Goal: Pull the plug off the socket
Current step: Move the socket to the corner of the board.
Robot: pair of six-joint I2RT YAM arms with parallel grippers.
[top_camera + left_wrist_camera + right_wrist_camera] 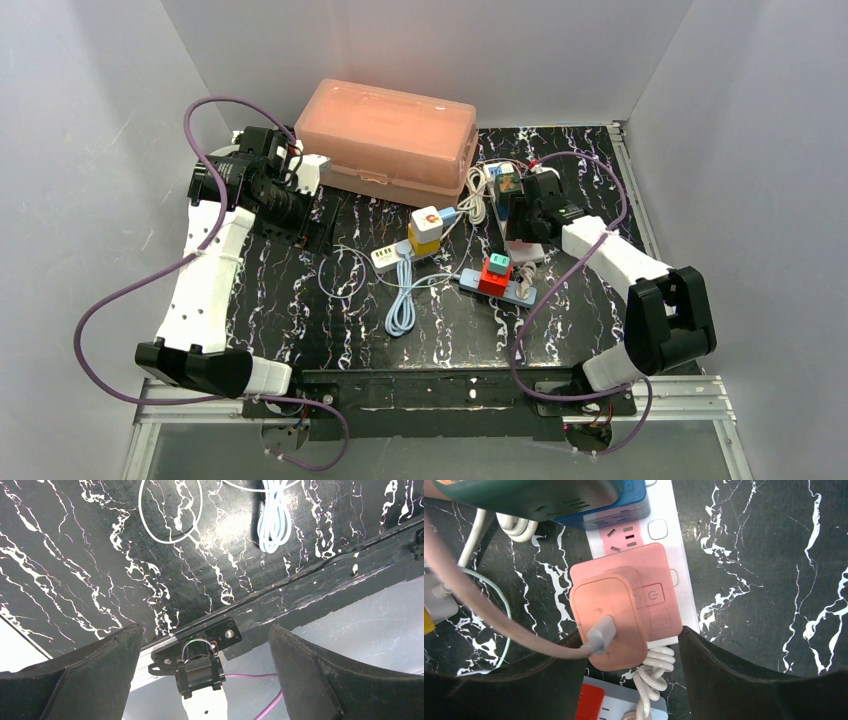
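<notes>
Slippage is the main hazard. The right gripper (629, 645) stands fairly wide, its dark fingers either side of the near end of the pink plug (609, 620) and not closed on it. The plug sits off-centre between them. Its corner is at or under the left finger (559, 670), while a clear gap remains to the right finger, partly filled by a coiled white cord (651, 675). If the jaws closed from here, they could pinch that cord against the plug. They could also catch only the rounded lower edge and slide off.

A second hazard is the grey connector (599, 632) and its pink cable (499, 630), which leave the plug face just by the left finger. A finger landing on them would likely tug the cable, not the body. The socket strip (664, 540) lies loose on the surface (749, 580) with nothing pinning it. An upward pull may therefore lift the whole strip, along with the blue adapter (624, 505) seated farther ahead of the fingertips.

The left gripper (205, 630) hangs wide open over bare surface, well away and holding nothing.

The plug is a squarish salmon-pink block with rounded corners and a smooth face. It sits flush on a matching pink module with buttons toward the right finger.
</notes>
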